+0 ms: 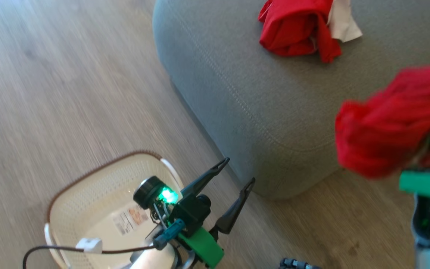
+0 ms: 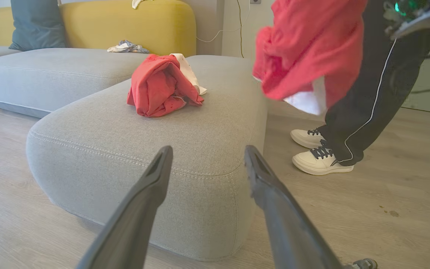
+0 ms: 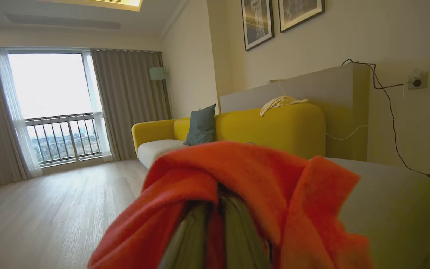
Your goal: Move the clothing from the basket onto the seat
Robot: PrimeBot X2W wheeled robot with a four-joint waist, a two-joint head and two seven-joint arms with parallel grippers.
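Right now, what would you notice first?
The bright red garment bunched in the right gripper, held up near the grey seat. Another red-and-white garment lies crumpled on that seat, and the cream basket sits on the floor, lower left.

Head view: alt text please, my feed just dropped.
The right gripper holds a bunched red fabric garment aloft beside the grey upholstered seat, where a second red-and-white garment lies. The open left gripper hovers by the cream perforated plastic basket on the wood floor, with no clothing visible inside.
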